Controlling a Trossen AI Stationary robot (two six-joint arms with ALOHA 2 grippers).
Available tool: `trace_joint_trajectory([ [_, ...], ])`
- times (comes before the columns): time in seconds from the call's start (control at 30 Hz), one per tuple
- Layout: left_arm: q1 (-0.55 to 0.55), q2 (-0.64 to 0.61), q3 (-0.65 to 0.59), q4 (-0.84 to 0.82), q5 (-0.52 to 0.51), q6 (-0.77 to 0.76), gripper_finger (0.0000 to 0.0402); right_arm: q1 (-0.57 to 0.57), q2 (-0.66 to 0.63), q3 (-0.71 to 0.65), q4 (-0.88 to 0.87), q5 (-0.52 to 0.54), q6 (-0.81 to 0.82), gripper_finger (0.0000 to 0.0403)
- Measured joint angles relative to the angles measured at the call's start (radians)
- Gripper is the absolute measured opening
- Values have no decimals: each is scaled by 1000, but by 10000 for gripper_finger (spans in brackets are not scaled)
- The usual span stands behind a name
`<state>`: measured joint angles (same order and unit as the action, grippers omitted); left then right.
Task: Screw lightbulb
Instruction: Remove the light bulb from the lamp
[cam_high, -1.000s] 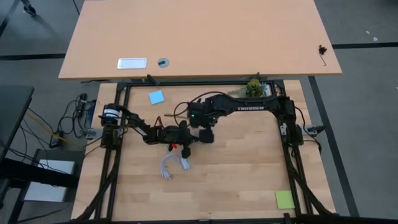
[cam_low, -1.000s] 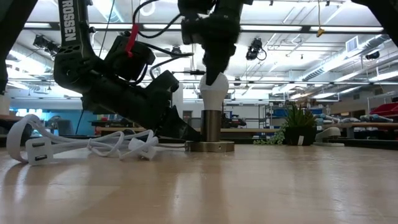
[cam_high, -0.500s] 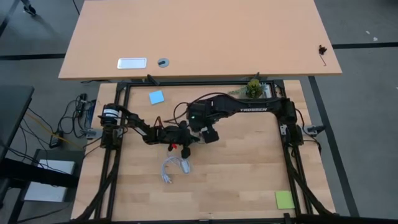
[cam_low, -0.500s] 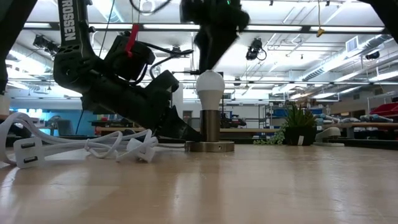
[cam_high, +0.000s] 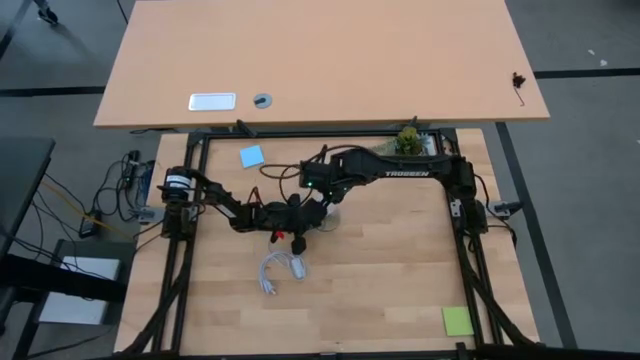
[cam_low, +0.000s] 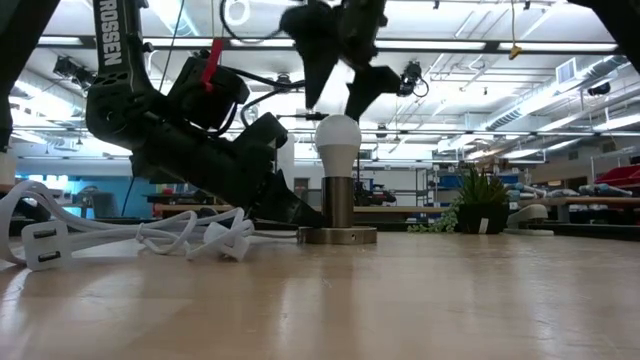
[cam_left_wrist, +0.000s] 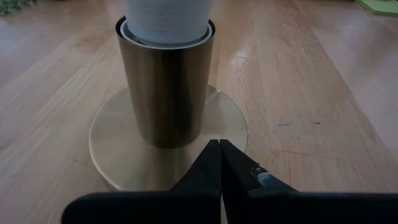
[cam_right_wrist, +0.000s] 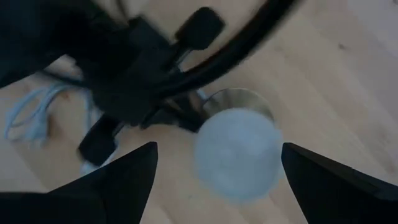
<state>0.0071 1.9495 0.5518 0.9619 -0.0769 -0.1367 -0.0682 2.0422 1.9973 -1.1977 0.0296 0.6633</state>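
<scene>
On both arms (cam_low: 110, 40), white "TROSSEN" lettering.

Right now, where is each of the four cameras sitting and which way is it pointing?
High view: above the table, looking straight down; both arms show, meeting mid-table.
Low view: at tabletop height, looking level into the room; the lightbulb stands in its socket, the open right end effector above it.
Left wrist view: low on the table, facing the socket; the shut left end effector rests on the base.
Right wrist view: looking down on the lightbulb between its own fingers.
All views except the high one show the lightbulb.
</scene>
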Motion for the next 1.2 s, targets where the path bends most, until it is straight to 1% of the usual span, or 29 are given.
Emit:
trace_joint_trajectory([
  [0.2,0,0,0,0,0,-1,0,-26,0,-68,17,4,63,348],
  [0.33,0,0,0,0,0,-2,0,-38,0,-100,32,-2,65,348],
  [0.5,0,0,0,0,0,-2,0,-37,0,-114,44,-8,-22,343],
  [0.63,0,0,0,0,0,-2,0,-38,0,-114,48,-10,-131,318],
  [0.77,1,0,1,0,0,-2,0,-38,0,-114,48,-18,-298,285],
  [0.87,1,0,1,0,0,-2,0,-37,0,-114,51,-23,-508,272],
  [1.0,2,0,1,0,-2,-2,0,-24,0,-114,57,-23,-893,275],
  [1.07,1,0,1,0,0,-2,0,-17,0,-114,57,-21,-1057,282],
  [1.13,1,0,0,0,1,-2,0,-6,0,-114,57,-9,-1161,287],
  [1.2,0,0,0,0,1,-2,0,4,0,-113,60,14,-1190,292],
])
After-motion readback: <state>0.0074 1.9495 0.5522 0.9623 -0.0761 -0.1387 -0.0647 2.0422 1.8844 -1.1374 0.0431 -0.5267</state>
